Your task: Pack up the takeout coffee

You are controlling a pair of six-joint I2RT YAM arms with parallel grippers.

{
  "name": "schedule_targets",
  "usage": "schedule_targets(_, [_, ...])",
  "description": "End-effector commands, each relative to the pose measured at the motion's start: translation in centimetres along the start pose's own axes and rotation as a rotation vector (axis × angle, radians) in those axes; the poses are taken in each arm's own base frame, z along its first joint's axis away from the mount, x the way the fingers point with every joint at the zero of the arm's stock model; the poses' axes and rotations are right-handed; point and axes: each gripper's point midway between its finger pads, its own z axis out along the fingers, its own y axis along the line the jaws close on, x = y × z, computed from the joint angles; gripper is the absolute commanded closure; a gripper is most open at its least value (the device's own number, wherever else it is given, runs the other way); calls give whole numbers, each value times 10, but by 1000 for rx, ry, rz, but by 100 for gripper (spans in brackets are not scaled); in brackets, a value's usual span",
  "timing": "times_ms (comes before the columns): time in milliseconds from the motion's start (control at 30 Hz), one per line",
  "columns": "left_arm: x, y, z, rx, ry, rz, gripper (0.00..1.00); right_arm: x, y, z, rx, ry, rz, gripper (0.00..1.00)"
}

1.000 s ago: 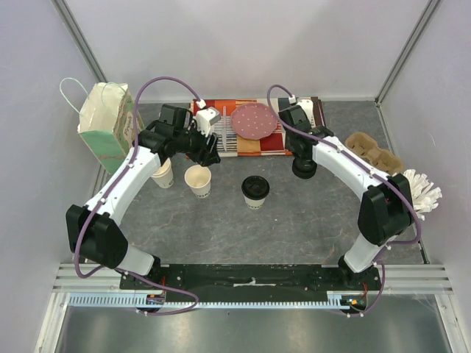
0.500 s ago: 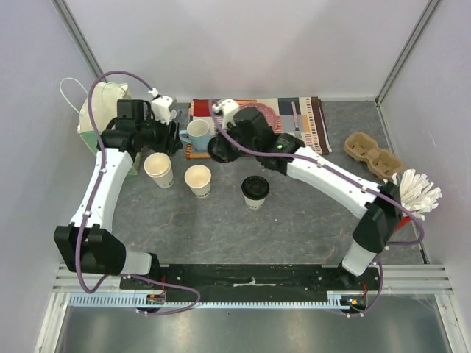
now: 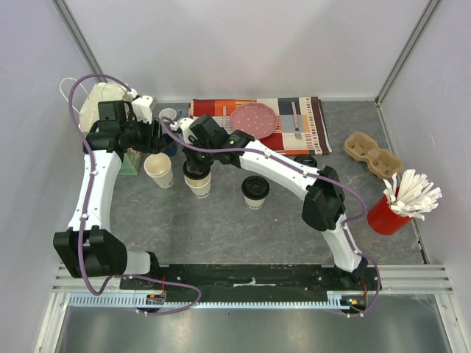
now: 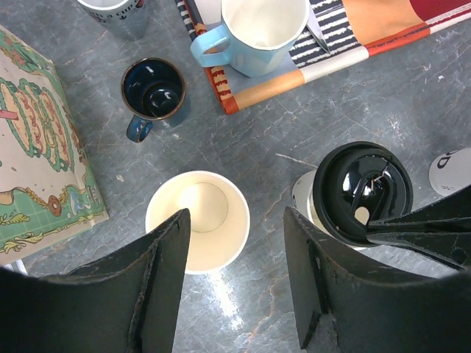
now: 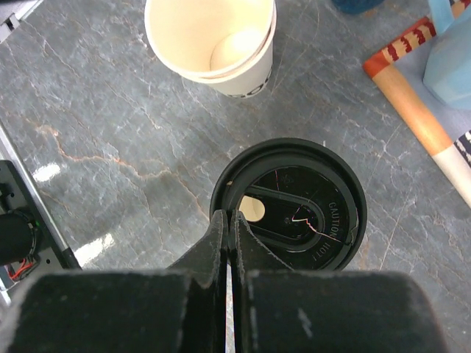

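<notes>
Hanging over the middle paper cup (image 3: pixel 197 185), the right gripper (image 5: pixel 229 218) had its two fingers closed on the rim of a black lid. Their tips were at the near rim of the lid, which was not yet seated on that cup. The lid was tilted over the cup, its sip hole just beside the tips.

The left gripper (image 4: pixel 235 213) had its fingers spread wide and held nothing. It hung above the open cup (image 4: pixel 197 220), which stood upright and lidless on the grey table (image 4: pixel 412 95), just left of the middle cup. A third cup (image 3: pixel 255 191), capped in black, stood upright to the right of the middle one, apart from it.

Behind the cups a light blue mug (image 4: pixel 261 33) rested on the edge of a striped placemat (image 4: pixel 331 44), and a navy mug (image 4: pixel 152 92) stood on the bare table beside it. A pink plate (image 3: pixel 255 118) lay on the placemat. A patterned paper bag (image 4: pixel 37 147) was to the left of the open cup. At the far right a cardboard cup carrier (image 3: pixel 374 153) lay near a red cup (image 3: pixel 386 213) of white sticks.
</notes>
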Motion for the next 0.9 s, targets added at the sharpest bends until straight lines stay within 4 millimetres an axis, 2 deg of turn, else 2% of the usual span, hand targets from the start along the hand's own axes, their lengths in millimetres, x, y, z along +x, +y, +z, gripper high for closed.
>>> schedule_targets(0, [-6, -4, -10, 9, -38, 19, 40, -5, 7, -13, 7, 12, -27, 100])
schedule_targets(267, [-7, -6, -9, 24, -44, 21, 40, 9, 21, -6, -37, 55, -39, 100])
schedule_targets(600, [-7, -11, -8, 53, -47, 22, 40, 15, 12, 10, 9, 76, -53, 100])
schedule_targets(867, [-7, -12, -8, 62, -50, 30, 40, 19, 8, 13, 26, 91, -52, 100])
